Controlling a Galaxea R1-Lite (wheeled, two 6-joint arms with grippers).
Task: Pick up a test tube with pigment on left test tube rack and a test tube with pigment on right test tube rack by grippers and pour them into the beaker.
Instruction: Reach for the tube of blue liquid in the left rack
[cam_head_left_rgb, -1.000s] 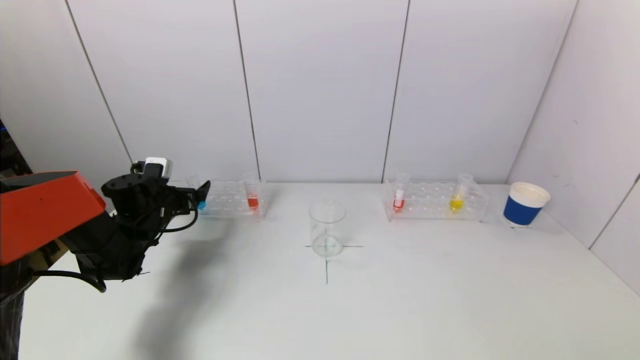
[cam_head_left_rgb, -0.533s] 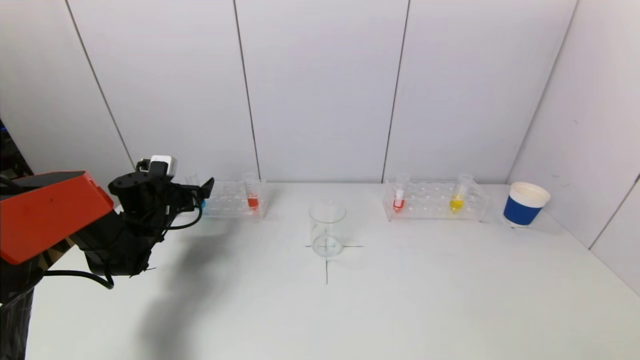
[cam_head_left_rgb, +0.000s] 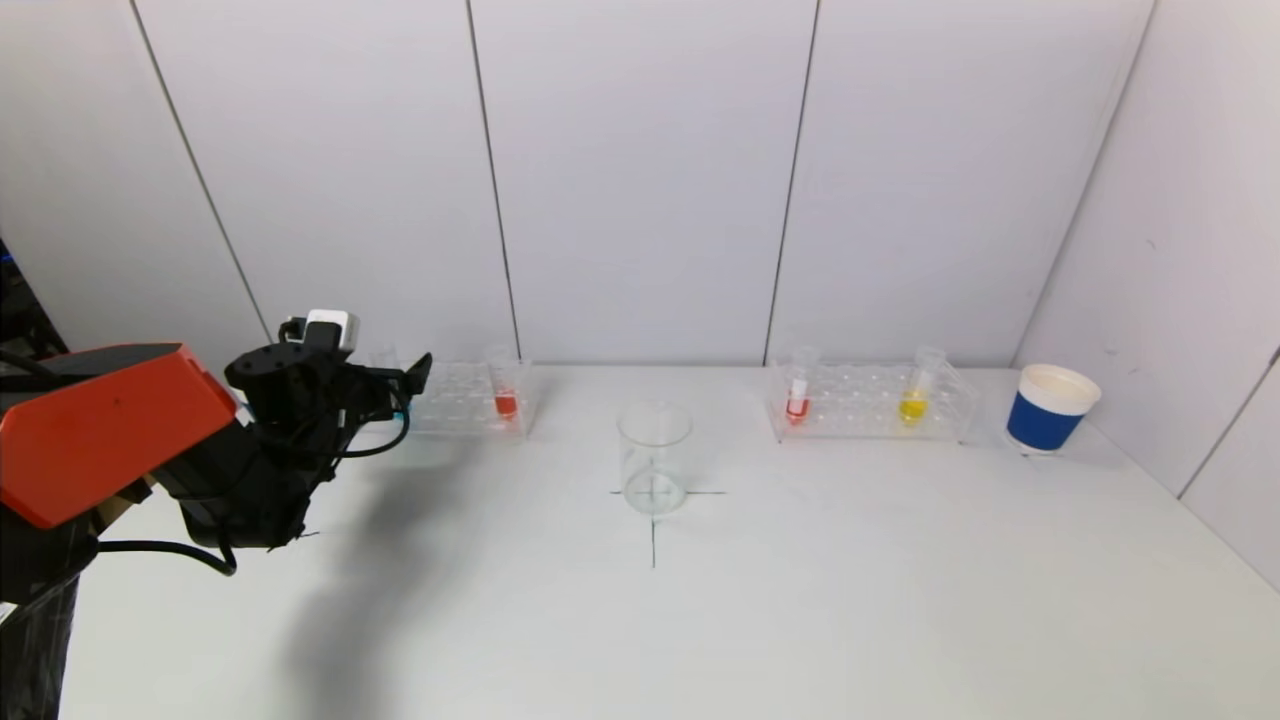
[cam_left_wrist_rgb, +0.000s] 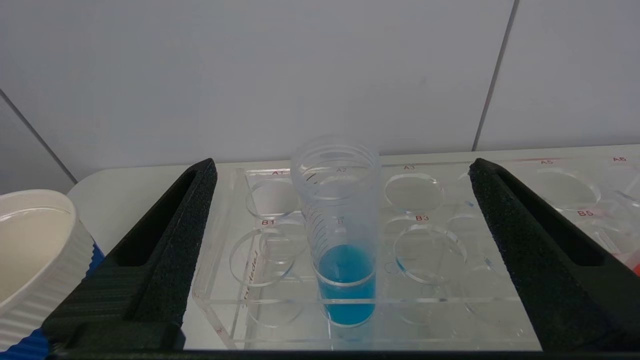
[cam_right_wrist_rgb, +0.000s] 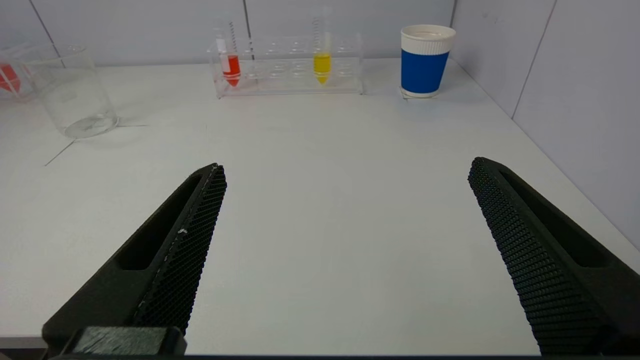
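The left gripper (cam_left_wrist_rgb: 342, 167), a black claw with two foam-padded fingers, stands wide open at the near side of the left rack, one finger on each side of the clear test tube holding blue pigment (cam_left_wrist_rgb: 345, 250) and touching neither it nor the rack. That tube stands upright in the clear acrylic left test tube rack (cam_head_left_rgb: 455, 400), which holds two tubes: the blue one at its left end and a tube of red pigment (cam_head_left_rgb: 506, 395) at its right end. The right gripper (cam_right_wrist_rgb: 345, 170), likewise black with two meshed fingers, is also spread wide with nothing between them, hovering over bare tabletop well short of the right rack. The clear acrylic right test tube rack (cam_head_left_rgb: 870, 402) holds two tubes as well: one with red pigment (cam_head_left_rgb: 797, 398) and one with yellow pigment (cam_head_left_rgb: 913, 398). One clear glass beaker (cam_head_left_rgb: 655, 458) stands between the racks on a pen-drawn cross. One blue paper cup with a white rim (cam_head_left_rgb: 1050, 408) stands just right of the right rack; the left wrist view shows a second such cup (cam_left_wrist_rgb: 35, 260) beside the left rack. All rests on one white table (cam_head_left_rgb: 800, 620).
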